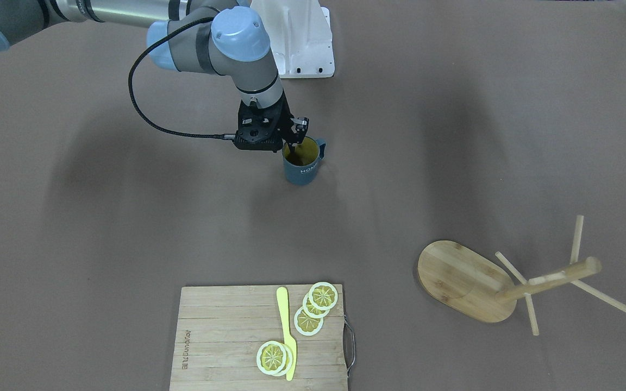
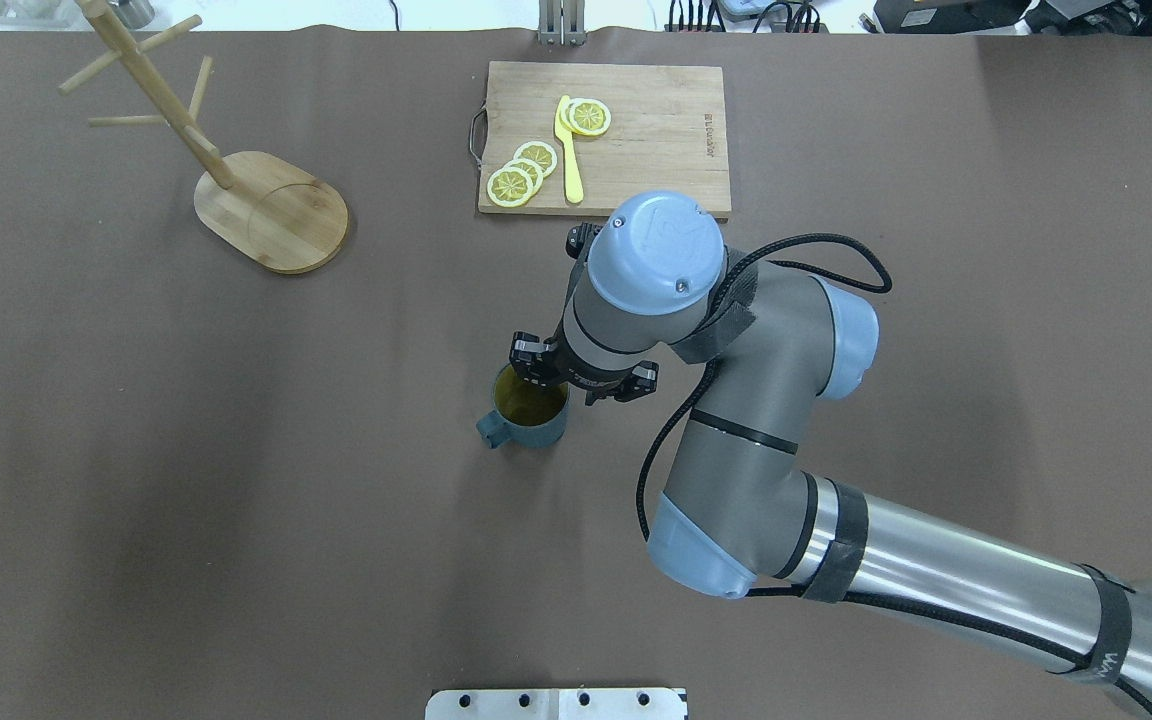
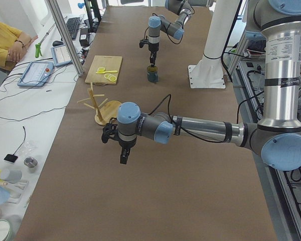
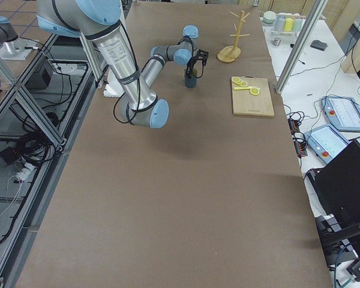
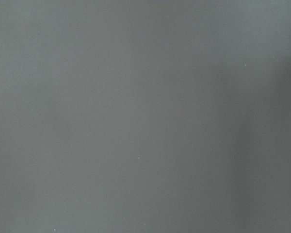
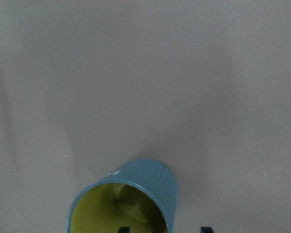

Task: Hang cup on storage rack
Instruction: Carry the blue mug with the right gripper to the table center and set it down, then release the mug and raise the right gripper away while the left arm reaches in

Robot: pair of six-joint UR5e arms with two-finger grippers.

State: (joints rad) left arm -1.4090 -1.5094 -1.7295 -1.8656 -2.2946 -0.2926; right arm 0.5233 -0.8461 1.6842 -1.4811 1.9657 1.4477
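Blue-grey outside and yellow within, the cup (image 1: 303, 163) stands upright on the brown table near its middle. Its loop handle (image 2: 488, 428) points away from the arm. You have the right gripper (image 1: 286, 146) down over the rim. In the right wrist view one fingertip (image 6: 123, 228) shows inside the mouth and the other outside the wall. The jaws are apart and straddle the wall without pinching it.

The storage rack (image 2: 271, 210) stands upright at the far side on the robot's left, well apart from the cup, and its pegs are bare. So I judge you are at the grasp, with the carry and the hanging not yet begun.

Next, close on the wall firmly and lift straight up. Carry the cup across with the handle leading, since the loop has to slip over a thin upward-slanting peg (image 2: 96, 72). Expect to turn the wrist for that.

The left gripper (image 3: 121, 150) hovers above bare table, near the rack. It shows only from the side, so I cannot tell how its jaws stand.
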